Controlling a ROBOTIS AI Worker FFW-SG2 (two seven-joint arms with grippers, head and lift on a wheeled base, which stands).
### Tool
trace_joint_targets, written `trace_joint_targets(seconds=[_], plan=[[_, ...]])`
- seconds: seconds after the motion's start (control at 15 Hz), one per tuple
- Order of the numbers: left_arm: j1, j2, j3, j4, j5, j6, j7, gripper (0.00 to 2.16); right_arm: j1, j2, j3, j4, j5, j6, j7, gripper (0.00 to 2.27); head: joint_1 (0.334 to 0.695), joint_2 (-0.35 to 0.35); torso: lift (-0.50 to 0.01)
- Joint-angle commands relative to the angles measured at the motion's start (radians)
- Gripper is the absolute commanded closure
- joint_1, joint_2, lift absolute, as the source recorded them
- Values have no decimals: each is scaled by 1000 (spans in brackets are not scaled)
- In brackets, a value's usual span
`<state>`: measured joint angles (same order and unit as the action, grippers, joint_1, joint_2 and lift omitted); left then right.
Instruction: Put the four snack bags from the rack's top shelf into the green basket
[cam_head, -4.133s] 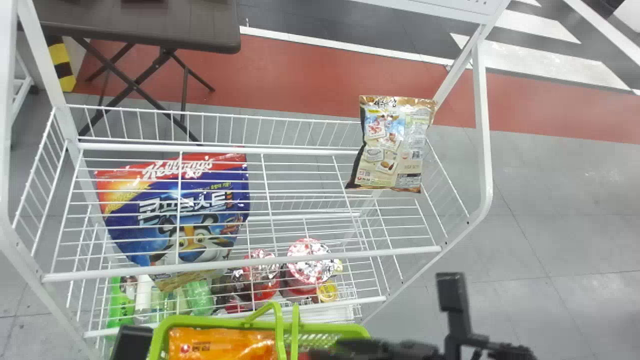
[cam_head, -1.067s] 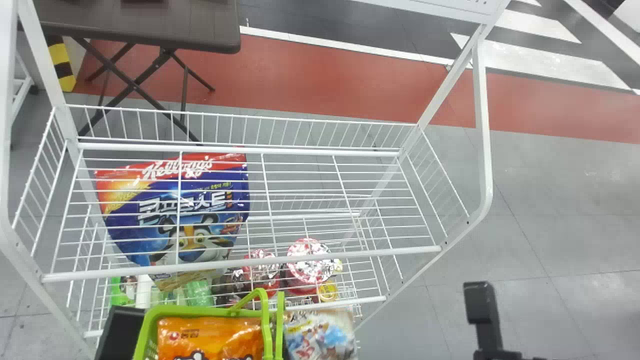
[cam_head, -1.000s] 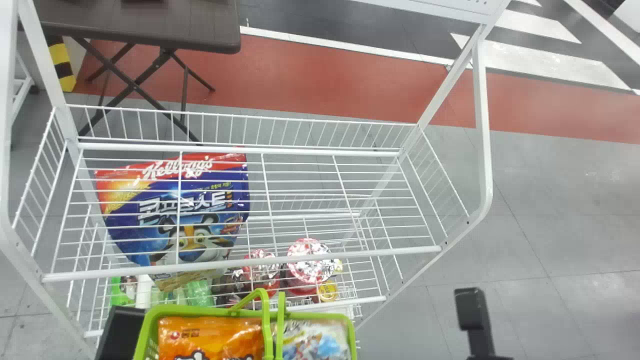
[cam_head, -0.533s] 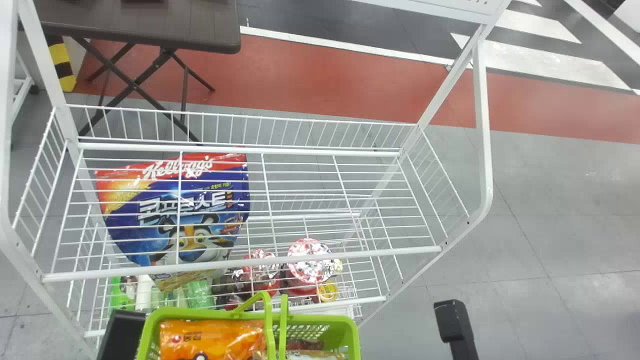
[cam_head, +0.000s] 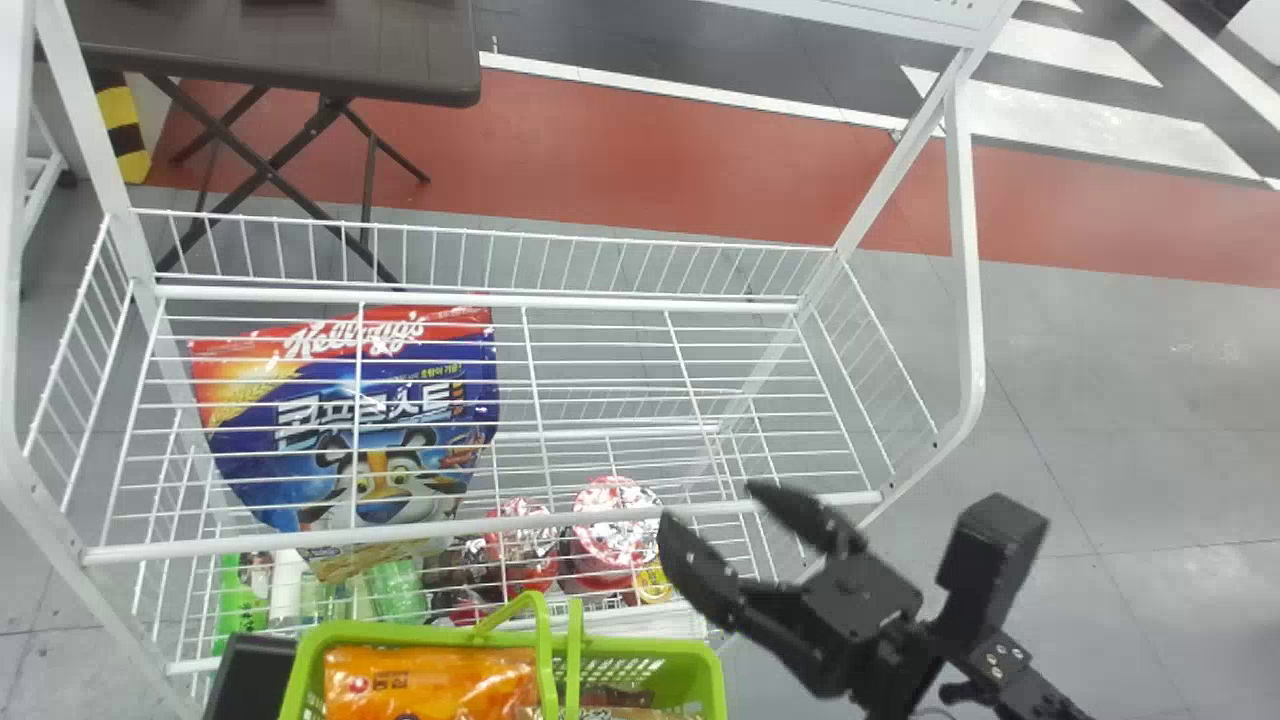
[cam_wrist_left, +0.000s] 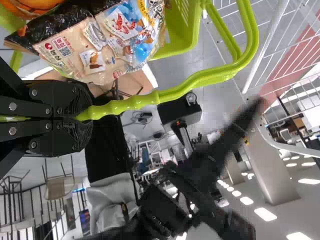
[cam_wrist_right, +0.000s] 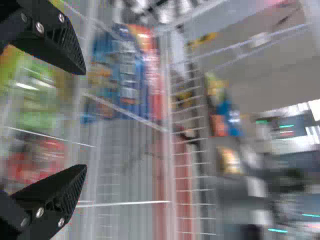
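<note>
Snack bag (cam_wrist_left: 75, 60) has sunk into green basket (cam_head: 640, 649), bottom of frame, beside orange bag (cam_head: 430, 682). Right gripper (cam_head: 708, 502) swings in lower right, jaws spread: release complete, four-bag count hard to confirm. Left gripper's (cam_wrist_left: 86, 116) jaws pinch handle (cam_wrist_left: 200, 78).

Lettering (cam_head: 365, 415) marks the blue bag (cam_head: 270, 480); print (cam_wrist_left: 58, 41) — and a square code (cam_wrist_left: 63, 50) — the snack bag (cam_wrist_left: 77, 37).

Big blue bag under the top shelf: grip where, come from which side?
I'd pinch the near edge of the blue bag, from the robot's side: wires of the top shelf cover it above, while that edge shows past the front rail and looks soft.
</note>
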<state>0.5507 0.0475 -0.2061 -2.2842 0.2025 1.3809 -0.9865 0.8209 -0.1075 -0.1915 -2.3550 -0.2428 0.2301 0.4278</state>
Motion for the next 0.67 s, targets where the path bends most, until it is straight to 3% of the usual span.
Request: trace_joint_targets(seconds=[0.0, 0.2, 0.6], plan=[[12, 0, -1, 0, 0, -7, -1, 2145, 17, 2, 67, 29, 37, -215, -70, 60, 695, -350, 0], [25, 0, -1, 9, 0, -29, -3, 2145, 15, 43, 119, 77, 62, -329, -182, 56, 695, -350, 0], [43, 2, 2, 2, 0, -47, -15, 2145, 32, 63, 113, 57, 59, -307, -184, 53, 695, -350, 0]])
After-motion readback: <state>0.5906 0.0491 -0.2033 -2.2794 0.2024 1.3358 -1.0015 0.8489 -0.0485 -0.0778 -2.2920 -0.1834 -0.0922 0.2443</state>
